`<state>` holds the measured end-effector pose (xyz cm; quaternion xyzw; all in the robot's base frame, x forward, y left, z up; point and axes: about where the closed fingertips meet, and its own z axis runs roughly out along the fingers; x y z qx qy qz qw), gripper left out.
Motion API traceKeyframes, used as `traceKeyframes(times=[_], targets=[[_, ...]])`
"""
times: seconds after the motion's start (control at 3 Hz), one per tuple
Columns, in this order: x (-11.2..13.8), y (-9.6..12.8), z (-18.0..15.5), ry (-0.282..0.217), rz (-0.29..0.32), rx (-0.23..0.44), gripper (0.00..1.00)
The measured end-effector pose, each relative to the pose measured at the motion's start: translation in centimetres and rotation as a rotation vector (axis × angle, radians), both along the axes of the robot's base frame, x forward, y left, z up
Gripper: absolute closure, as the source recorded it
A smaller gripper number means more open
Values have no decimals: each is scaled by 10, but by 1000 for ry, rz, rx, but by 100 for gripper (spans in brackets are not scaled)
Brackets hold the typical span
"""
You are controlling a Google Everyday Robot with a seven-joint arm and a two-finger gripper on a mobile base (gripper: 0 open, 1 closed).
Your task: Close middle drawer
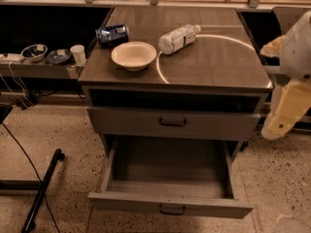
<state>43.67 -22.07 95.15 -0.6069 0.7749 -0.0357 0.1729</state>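
Note:
The middle drawer point(170, 205) is pulled far out of the grey cabinet point(214, 67). It is a deep, plain, empty box with a low front panel and a small dark centre handle point(172, 209). Above it, another drawer point(172, 123) with a dark handle stands only slightly out under a dark gap. My gripper point(285, 114), the white and cream end of the arm, hangs at the right edge of the view. It is beside the cabinet's right front corner, above and to the right of the open drawer, touching nothing.
On the cabinet top are a cream bowl point(133, 55), a blue can lying down point(112, 34) and a plastic bottle on its side point(177, 38). A low shelf at left holds small bowls and a white cup point(77, 53). A black pole point(41, 191) and cables lie on the floor at left.

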Motion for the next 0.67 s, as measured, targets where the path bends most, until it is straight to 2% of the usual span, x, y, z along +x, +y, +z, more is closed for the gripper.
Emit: traceKeyframes(times=[0.33,0.67], targets=[[-23,-6,-48,-40,70,14,0],[-28,7,-94,-43,202,68,0]])
